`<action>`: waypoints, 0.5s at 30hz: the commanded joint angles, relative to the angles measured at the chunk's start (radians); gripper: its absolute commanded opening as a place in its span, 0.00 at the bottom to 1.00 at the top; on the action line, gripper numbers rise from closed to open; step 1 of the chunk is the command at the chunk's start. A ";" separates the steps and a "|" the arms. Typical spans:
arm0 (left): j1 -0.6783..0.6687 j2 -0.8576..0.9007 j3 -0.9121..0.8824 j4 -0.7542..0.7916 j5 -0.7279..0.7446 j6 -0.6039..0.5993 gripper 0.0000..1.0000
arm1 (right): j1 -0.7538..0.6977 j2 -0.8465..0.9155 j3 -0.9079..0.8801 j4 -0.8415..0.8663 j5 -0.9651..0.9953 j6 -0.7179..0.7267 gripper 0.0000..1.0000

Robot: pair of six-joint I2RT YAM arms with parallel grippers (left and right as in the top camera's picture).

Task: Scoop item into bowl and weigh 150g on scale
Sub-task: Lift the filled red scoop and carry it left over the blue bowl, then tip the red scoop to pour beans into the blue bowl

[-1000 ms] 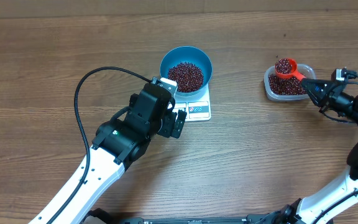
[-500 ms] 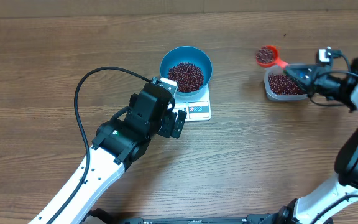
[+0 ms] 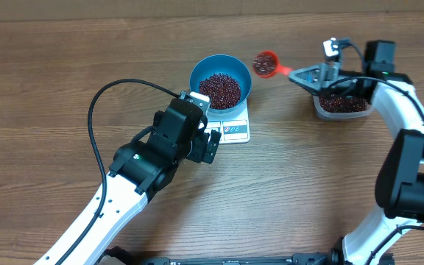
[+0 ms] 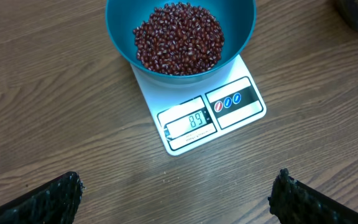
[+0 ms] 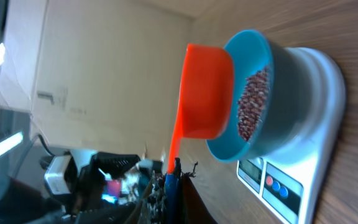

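The blue bowl (image 3: 221, 79) sits on the white scale (image 3: 230, 129) and holds a heap of dark red beans (image 3: 220, 89); in the left wrist view the bowl (image 4: 180, 34) and scale (image 4: 210, 115) lie ahead. My right gripper (image 3: 308, 76) is shut on the handle of an orange scoop (image 3: 266, 64) full of beans, held in the air just right of the bowl. The right wrist view shows the scoop (image 5: 202, 93) beside the bowl (image 5: 248, 93). My left gripper (image 3: 208, 145) stands open over bare table in front of the scale, its fingertips (image 4: 58, 196) wide apart.
A clear plastic tub (image 3: 341, 103) of beans stands at the right, under my right arm. A black cable (image 3: 101, 99) loops over the table left of the left arm. A cardboard box (image 5: 73, 68) shows behind in the right wrist view.
My right gripper has lifted the loaded scoop out of the tub and carried it left, up to the bowl's right rim. The left arm has not moved.
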 commanded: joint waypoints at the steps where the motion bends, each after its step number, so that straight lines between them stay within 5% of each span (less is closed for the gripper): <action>1: 0.005 0.000 -0.006 0.003 0.010 0.015 0.99 | 0.061 -0.040 0.027 0.076 0.011 0.082 0.04; 15: 0.005 0.000 -0.006 0.003 0.010 0.015 1.00 | 0.184 -0.040 0.027 0.309 0.187 0.032 0.04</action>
